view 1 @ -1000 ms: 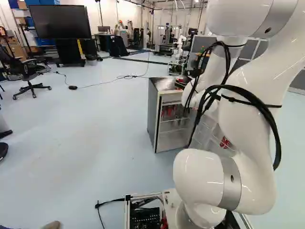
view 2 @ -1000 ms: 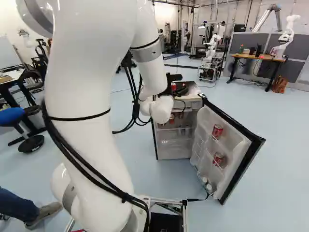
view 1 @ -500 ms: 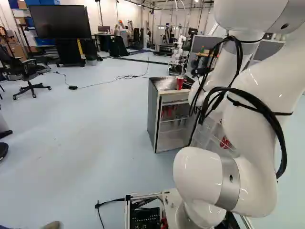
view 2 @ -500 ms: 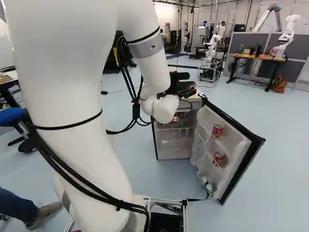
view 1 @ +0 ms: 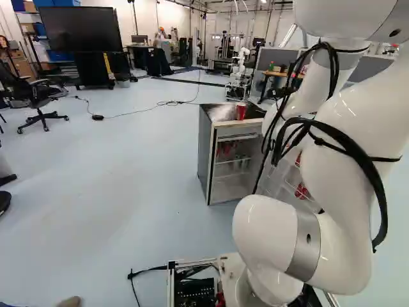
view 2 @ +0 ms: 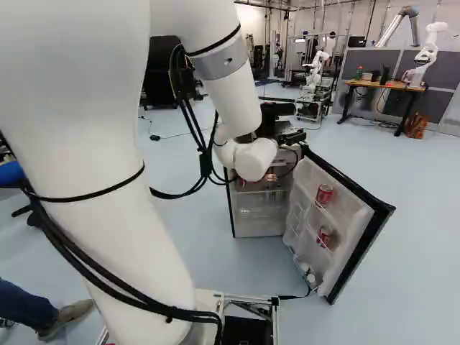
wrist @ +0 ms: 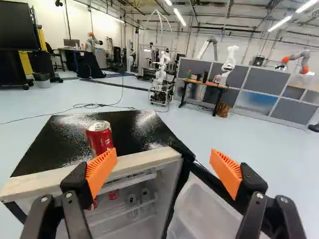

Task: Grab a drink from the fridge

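Note:
In the right base view my gripper is at the top front of the small fridge, whose door hangs open to the right. Seen from the wrist, the gripper stands wide open with nothing between its orange pads. A red can stands upright on the fridge's black top, ahead of and beside one finger; the left base view shows this can too. More red cans and small bottles are on the inner shelves. The door racks hold two red cans and small bottles.
The fridge's pale front edge runs below the gripper. Farther off are a desk, grey partitions, a large screen and other robots. A cable lies on the floor behind the fridge.
The arm has swung right, carrying the gripper across the fridge top toward the door side. The can on top has come out from behind the arm in the left base view. The base has stayed put.

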You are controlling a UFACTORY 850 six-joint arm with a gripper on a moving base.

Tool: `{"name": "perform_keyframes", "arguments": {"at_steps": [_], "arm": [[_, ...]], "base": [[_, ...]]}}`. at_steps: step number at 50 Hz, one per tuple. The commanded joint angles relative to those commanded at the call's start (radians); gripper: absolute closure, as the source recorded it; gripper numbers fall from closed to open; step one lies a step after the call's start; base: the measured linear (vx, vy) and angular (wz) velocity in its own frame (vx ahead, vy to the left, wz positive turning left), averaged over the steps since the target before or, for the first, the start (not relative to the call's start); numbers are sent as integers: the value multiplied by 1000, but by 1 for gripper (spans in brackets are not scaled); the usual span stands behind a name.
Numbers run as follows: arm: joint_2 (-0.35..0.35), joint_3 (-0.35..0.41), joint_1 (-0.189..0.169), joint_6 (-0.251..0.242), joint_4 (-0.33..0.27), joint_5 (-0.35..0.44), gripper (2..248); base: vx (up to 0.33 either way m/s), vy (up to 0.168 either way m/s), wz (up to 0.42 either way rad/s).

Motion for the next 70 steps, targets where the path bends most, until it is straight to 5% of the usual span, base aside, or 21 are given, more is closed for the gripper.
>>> {"name": "perform_keyframes", "arguments": {"at_steps": [42, 70], "arm": [[-13, -117, -108, 0, 7, -224, 3], [-46, -220, -169, 0, 138, -329, 3]], "base": [[0, 0, 0], [0, 0, 0]]}}
